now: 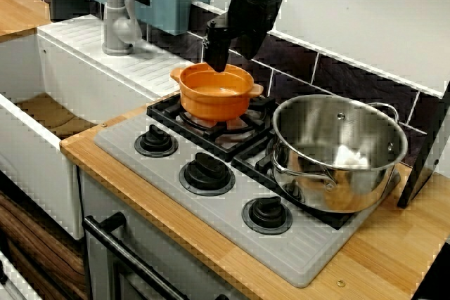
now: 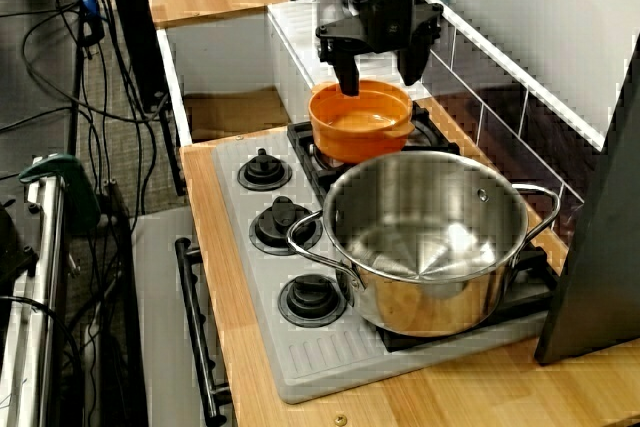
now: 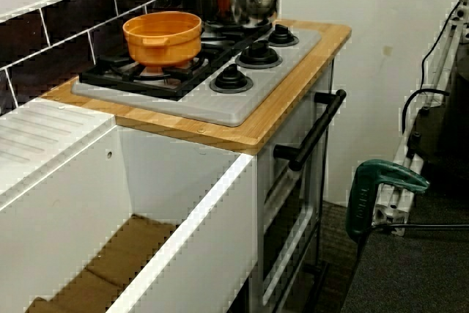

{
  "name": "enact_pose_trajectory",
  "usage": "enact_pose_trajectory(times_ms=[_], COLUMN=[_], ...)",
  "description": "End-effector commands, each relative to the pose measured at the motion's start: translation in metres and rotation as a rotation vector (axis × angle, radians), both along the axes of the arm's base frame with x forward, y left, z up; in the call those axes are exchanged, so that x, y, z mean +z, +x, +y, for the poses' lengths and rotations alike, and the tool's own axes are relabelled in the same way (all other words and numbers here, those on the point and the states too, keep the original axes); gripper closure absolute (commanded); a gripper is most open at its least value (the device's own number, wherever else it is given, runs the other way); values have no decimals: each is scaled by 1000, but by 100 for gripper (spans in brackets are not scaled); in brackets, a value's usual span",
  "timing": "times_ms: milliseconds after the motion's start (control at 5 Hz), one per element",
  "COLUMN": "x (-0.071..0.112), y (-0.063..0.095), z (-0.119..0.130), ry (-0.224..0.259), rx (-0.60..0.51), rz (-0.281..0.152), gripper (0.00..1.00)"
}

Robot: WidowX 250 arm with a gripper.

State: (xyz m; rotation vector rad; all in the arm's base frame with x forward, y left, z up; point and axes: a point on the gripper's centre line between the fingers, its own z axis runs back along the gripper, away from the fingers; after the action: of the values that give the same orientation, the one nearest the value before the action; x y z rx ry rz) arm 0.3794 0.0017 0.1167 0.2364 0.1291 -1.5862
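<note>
My black gripper (image 2: pixel 380 75) hangs open over the far rim of an orange pot (image 2: pixel 362 122), its two fingers spread wide, and nothing is held between them. In the view from the stove's front, one finger (image 1: pixel 216 53) reaches down to the back-left rim of the orange pot (image 1: pixel 214 93), while the other shows to its right. The pot stands empty on the rear-left burner. A large steel pot (image 1: pixel 337 149) with two handles sits on the burner beside it. In the low view from the sink side, the orange pot (image 3: pixel 163 36) shows and so do the fingers above it.
Three black knobs (image 1: pixel 207 171) line the grey stove top (image 1: pixel 302 258). A grey faucet (image 1: pixel 116 19) and a white sink basin (image 1: pixel 42 114) lie left. A dark panel (image 2: pixel 600 227) leans at the counter's right end. Below are the oven handle (image 3: pixel 315 133) and a green clamp (image 3: pixel 381 181).
</note>
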Motion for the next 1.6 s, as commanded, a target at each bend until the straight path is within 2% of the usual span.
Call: enact_pose_trajectory(times_ms=[0,200,400,800,1000,1200,1400], x=[47,41,36,22,15,8,4], y=[-40,-46,-52,-59,-58,-56,-56], z=[20,24,25,15,14,14,14], ry=[-71,-80,-89,-82,-79,-118,-134], rx=[24,35,42,13,11,25,48], rz=[-110,-92,-95,-74,-79,-106,-111], gripper=[0,0,0,0,0,0,0])
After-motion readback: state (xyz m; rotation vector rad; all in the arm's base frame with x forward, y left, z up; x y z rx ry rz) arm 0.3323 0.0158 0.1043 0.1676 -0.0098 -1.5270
